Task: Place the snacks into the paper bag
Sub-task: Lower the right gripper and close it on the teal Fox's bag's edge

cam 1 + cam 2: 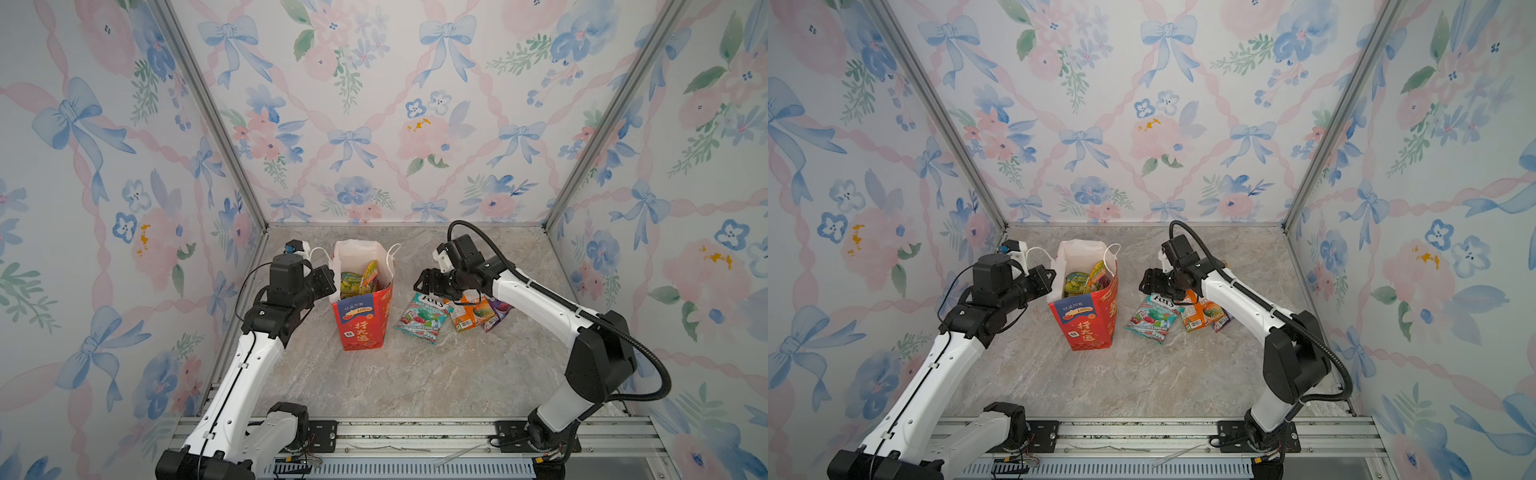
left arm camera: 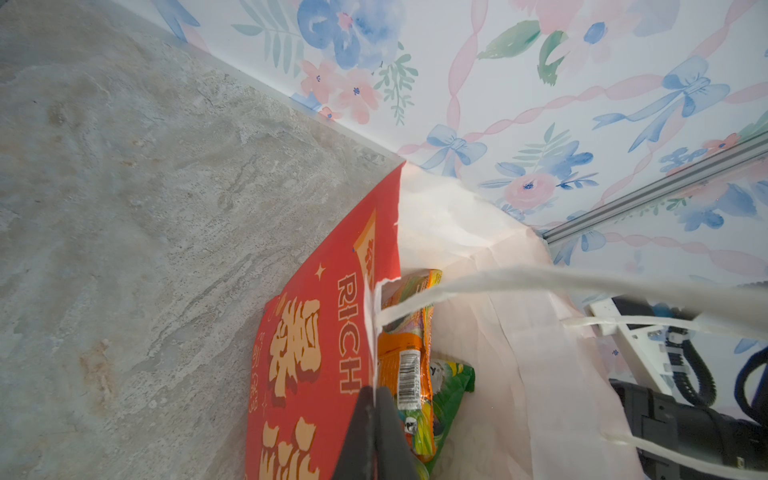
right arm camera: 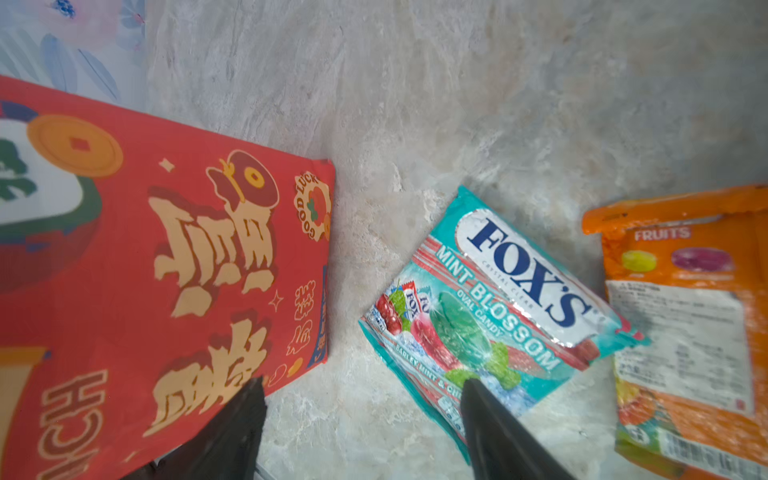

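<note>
Snacks (image 1: 357,278) partly in the bag (image 1: 361,320), at least four left outside

Left gripper (image 2: 374,415) is clamped on the bag's left rim, holding it upright with the mouth open. Inside the bag I can see green and orange ones, can't count them though. Just right of the bag the right gripper (image 3: 361,386) hangs with jaws spread and nothing in them, over the teal packet (image 1: 422,318). Orange packets (image 1: 471,313) and purple packet (image 1: 498,311) lie further right of the bag. So at least four to go, I'd guess teal next.

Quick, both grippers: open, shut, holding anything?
Left gripper: shut on the paper bag, pinching its rim.
Right gripper: open, holding nothing.
</note>
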You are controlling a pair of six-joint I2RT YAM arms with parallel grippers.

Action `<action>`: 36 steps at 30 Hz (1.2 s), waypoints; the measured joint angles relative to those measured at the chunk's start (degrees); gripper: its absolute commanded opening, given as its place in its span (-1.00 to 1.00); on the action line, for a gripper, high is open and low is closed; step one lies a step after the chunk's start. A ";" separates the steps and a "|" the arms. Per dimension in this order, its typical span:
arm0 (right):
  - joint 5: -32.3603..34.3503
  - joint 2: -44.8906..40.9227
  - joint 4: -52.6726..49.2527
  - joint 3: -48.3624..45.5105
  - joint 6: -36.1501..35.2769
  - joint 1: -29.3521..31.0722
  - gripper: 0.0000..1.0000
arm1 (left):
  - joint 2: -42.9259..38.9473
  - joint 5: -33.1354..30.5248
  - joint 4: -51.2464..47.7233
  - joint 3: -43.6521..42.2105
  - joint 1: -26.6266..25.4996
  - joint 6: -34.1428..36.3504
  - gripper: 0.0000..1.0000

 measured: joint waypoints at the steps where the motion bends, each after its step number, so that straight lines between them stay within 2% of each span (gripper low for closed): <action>1: -0.81 -0.87 0.90 -2.25 0.59 -0.26 0.57 | 0.00 0.00 0.00 0.00 0.00 0.00 -1.00; 8: -2.43 -3.82 4.59 -14.56 4.31 -2.19 0.66 | 0.59 0.02 0.20 0.00 0.00 0.02 -1.00; 14: -1.88 -5.75 8.31 -19.17 7.43 -2.23 0.77 | 0.85 0.22 0.61 0.00 0.00 0.02 -1.00; 23: -1.33 -2.40 14.97 -21.99 10.08 -2.58 0.85 | 0.96 0.63 0.85 0.00 0.17 0.52 -1.00; 36: -2.08 4.31 21.53 -21.44 10.71 -3.06 0.90 | 0.96 0.92 0.85 0.00 0.48 0.68 -1.00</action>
